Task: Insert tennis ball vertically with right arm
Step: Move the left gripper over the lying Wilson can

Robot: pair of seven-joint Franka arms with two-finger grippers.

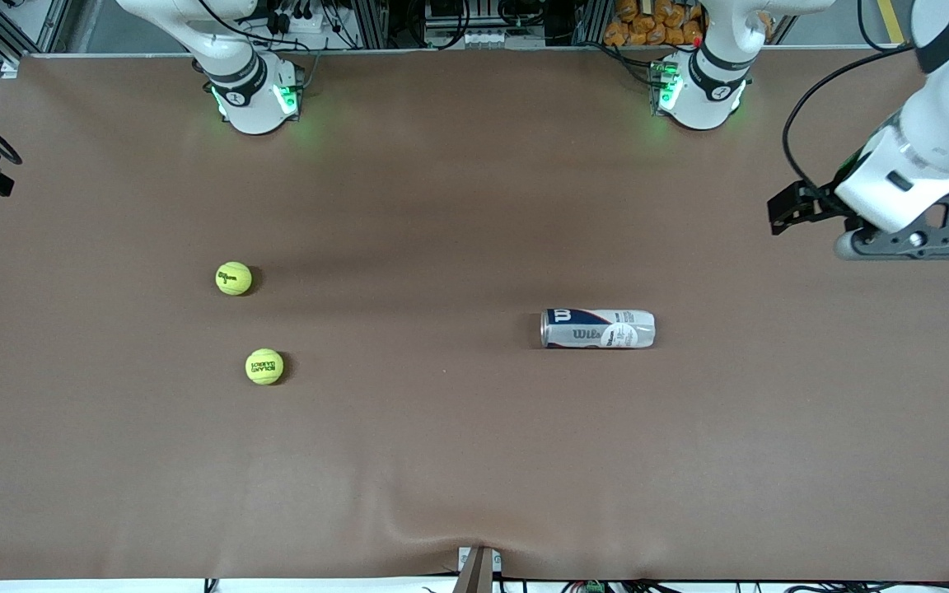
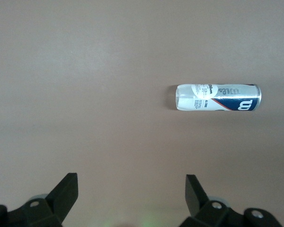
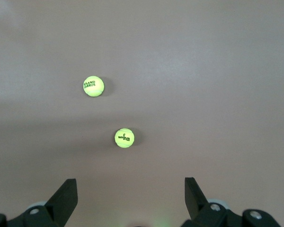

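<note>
Brown table (image 1: 474, 461) w/ slightly rippled cover. On it: 2 yellow tennis balls toward right arm's end, Wilson ball (image 1: 233, 278) farther from front cam, Roland Garros ball (image 1: 264, 366) nearer; both apart. Ball can (image 1: 598, 329) lies on its side toward left arm's end.

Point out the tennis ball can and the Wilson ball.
tennis ball can (image 1: 598, 329), front view, middle of its side as it lies flat.
Wilson ball (image 3: 124, 137), right wrist view, centre of its printed face.

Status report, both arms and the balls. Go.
Left gripper open, high over the table's left-arm end. Right gripper open, above two tennis balls. Can lying on its side. Nothing between.
</note>
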